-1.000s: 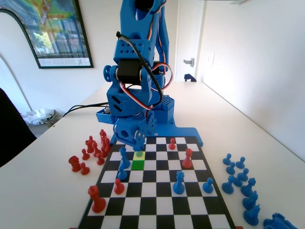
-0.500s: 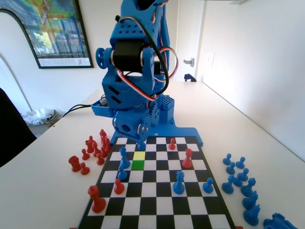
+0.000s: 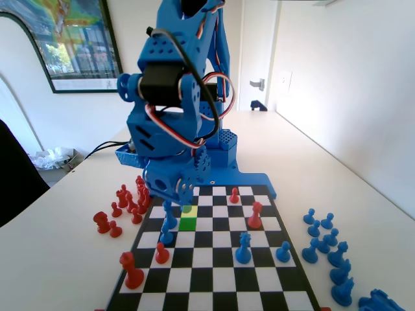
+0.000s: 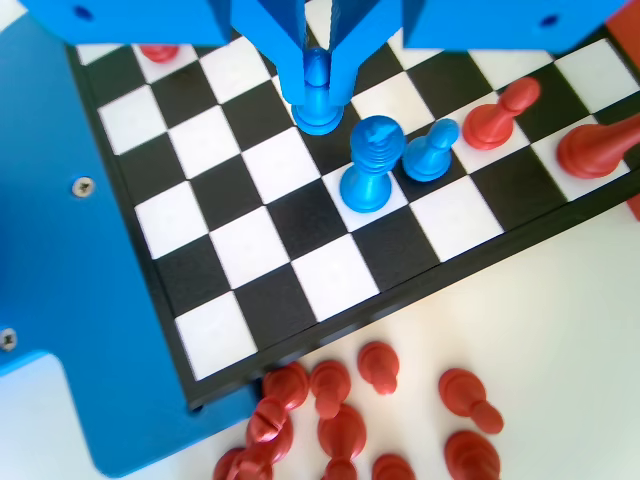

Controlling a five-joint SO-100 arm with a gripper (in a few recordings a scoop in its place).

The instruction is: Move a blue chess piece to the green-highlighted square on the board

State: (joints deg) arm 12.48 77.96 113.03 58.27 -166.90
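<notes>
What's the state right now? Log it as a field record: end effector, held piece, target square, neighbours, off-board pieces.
end effector: low over the board, jaws closed on either side of a piece
held piece: blue pawn; lifted or still standing cannot be told
target: green square, bare
neighbours in wrist view: tall blue piece and second blue pawn close by, apart from the held one
off-board: red pieces clustered on the table beside the board
</notes>
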